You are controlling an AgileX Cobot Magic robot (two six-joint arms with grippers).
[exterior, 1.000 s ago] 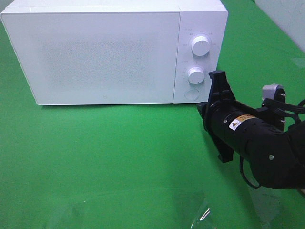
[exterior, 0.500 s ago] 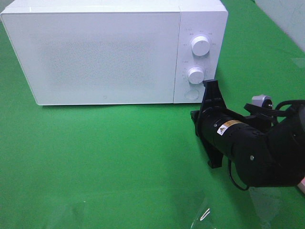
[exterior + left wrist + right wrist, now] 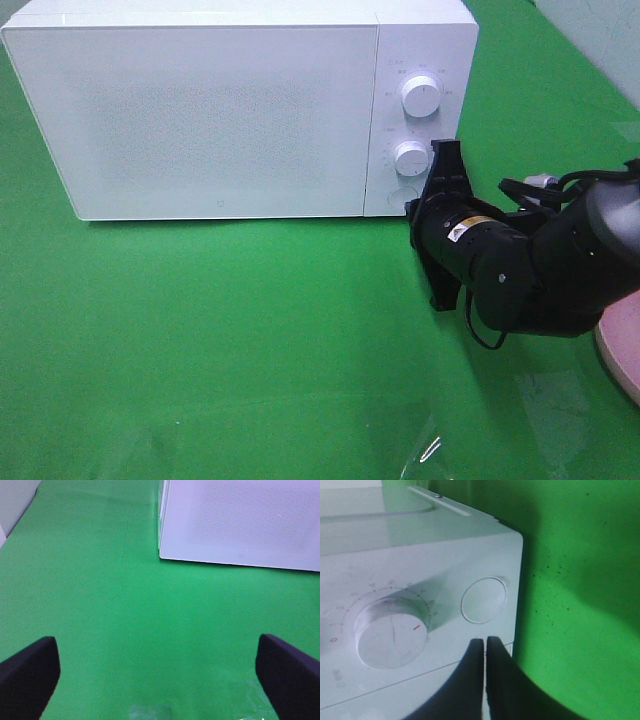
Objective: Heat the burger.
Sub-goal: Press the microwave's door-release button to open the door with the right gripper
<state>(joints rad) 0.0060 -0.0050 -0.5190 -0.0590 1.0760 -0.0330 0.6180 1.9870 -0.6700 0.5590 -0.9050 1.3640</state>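
The burger is out of view. The white microwave (image 3: 220,110) stands at the back with its door closed. My right gripper (image 3: 446,152) is shut with nothing between its fingers, and it points at the control panel just right of the lower knob (image 3: 411,158). In the right wrist view the shut gripper (image 3: 485,641) sits just short of the round button (image 3: 483,600), beside the lower knob (image 3: 390,632). I cannot tell whether it touches the panel. My left gripper (image 3: 160,680) is open over bare green cloth, short of the microwave's (image 3: 240,520) front corner.
The upper knob (image 3: 420,96) sits above the lower one. The rim of a round pink plate (image 3: 622,345) shows at the right edge, behind my right arm. Something clear and shiny (image 3: 425,455) lies on the green cloth near the front edge.
My right arm has moved left and closer to the microwave, bringing the shut fingertips up beside the lower knob and button. The pink plate's rim has come into view. The left gripper's earlier position is not shown.
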